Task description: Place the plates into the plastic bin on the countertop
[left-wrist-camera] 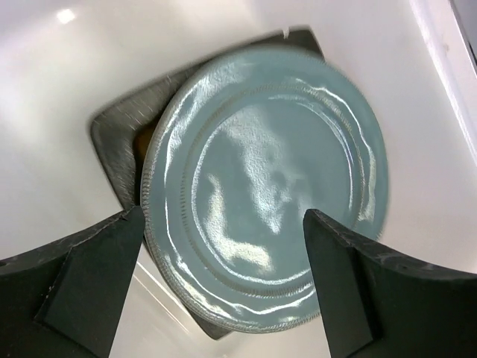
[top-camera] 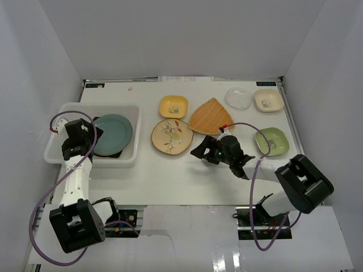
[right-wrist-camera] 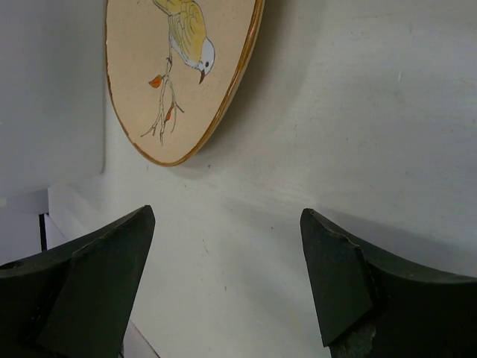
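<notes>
Six plates out on the countertop (top-camera: 170, 175): yellow plate (top-camera: 173, 106), floral plate (top-camera: 172, 136), woven fan plate (top-camera: 211, 116), clear plate (top-camera: 238, 98), cream plate (top-camera: 268, 100), green plate (top-camera: 271, 141). In the bin (top-camera: 122, 160) at the left end, a teal plate (top-camera: 113, 133) lying flat on top of a dark square plate (left-wrist-camera: 112, 142). Anything further beneath: hidden.

Left gripper (top-camera: 93, 136) over the bin, jaws spread wide and holding nothing, one to each side of the teal plate's near rim in the wrist view. Touching or just above: cannot tell.

Right gripper (top-camera: 199, 148) low over bare countertop, jaws likewise wide and empty. Floral plate just beyond its fingertips, ahead and off to the left, rim not yet between the jaws. Flat on the surface and round, so no long axis to line up with; any stretch of near rim as good as another. Far nearer the right arm than the left.

Judged as the approach to the floral plate. Calls for easing forward and leftward until the near rim sits between the jaws, then tipping to catch the edge.

Likely trouble: a thin rim flat on a smooth top, more apt to slide away than to be pinched. Woven fan plate close beside the floral one, so little room on that side.
</notes>
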`<act>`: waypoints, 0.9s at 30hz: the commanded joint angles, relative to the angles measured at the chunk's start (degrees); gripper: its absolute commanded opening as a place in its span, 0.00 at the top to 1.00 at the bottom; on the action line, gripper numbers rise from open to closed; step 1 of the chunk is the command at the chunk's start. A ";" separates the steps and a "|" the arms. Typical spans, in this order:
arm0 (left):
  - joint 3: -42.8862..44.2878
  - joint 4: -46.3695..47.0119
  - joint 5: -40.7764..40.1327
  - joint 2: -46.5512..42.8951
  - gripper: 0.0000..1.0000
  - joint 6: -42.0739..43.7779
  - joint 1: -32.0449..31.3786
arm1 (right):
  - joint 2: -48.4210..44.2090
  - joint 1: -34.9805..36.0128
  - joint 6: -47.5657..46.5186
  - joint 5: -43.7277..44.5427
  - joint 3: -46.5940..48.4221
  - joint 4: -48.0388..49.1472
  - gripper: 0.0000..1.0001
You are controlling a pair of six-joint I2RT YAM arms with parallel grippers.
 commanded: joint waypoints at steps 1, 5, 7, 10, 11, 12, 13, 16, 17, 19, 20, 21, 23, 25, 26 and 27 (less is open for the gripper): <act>2.93 -1.87 -9.54 -2.44 0.02 4.50 -1.58 | 4.88 1.94 2.45 7.95 4.74 6.21 0.15; 3.02 -3.63 -13.93 -0.42 0.02 5.30 -2.91 | 10.68 4.40 3.94 13.42 8.17 5.79 0.19; 3.72 -5.12 -17.18 -0.68 0.02 5.04 -3.78 | 12.53 5.02 4.38 14.74 10.37 5.51 0.21; 2.85 -3.73 -15.11 -5.15 0.02 3.54 -4.22 | 16.05 5.28 5.70 14.83 12.66 5.33 0.26; 2.32 -2.85 -13.43 -6.73 0.02 4.33 -4.23 | 17.89 5.28 6.14 14.74 13.18 5.77 0.29; 2.23 -2.50 -11.85 -9.61 0.02 4.42 -4.23 | 18.86 5.20 6.75 14.57 14.49 5.69 0.32; 2.49 -2.41 -8.18 -11.04 0.02 4.51 -4.23 | 20.00 5.20 7.89 14.05 15.29 5.69 0.36; 3.28 -1.53 3.66 -15.79 0.02 5.39 -4.31 | 23.52 5.28 9.30 13.17 18.01 5.95 0.45; 3.54 -1.61 6.94 -16.67 0.02 5.39 -4.31 | 24.75 5.28 10.00 12.99 18.37 6.21 0.49; 4.07 -1.79 14.50 -18.51 0.02 5.30 -4.40 | 25.46 5.28 10.62 12.72 18.99 6.74 0.70; 4.33 -1.79 21.49 -18.87 0.02 5.21 -4.40 | 25.38 5.37 10.97 12.55 18.82 6.92 0.77; 4.60 -1.88 24.87 -19.13 0.02 5.65 -4.40 | 25.11 5.46 11.06 12.55 18.38 7.09 0.82; 5.39 -2.57 32.07 -19.22 0.02 6.35 -4.67 | 22.84 5.99 11.59 12.46 15.92 7.71 0.92; 6.00 -4.86 34.56 -18.87 0.02 8.02 -5.10 | 18.73 7.12 11.94 12.19 13.12 9.19 0.92; 6.27 -5.39 36.57 -18.87 0.02 8.63 -5.63 | 14.87 8.26 12.47 12.11 9.62 10.34 0.92; 6.18 -5.48 37.72 -18.96 0.02 8.64 -6.07 | 14.83 8.27 12.47 12.28 7.67 10.35 0.92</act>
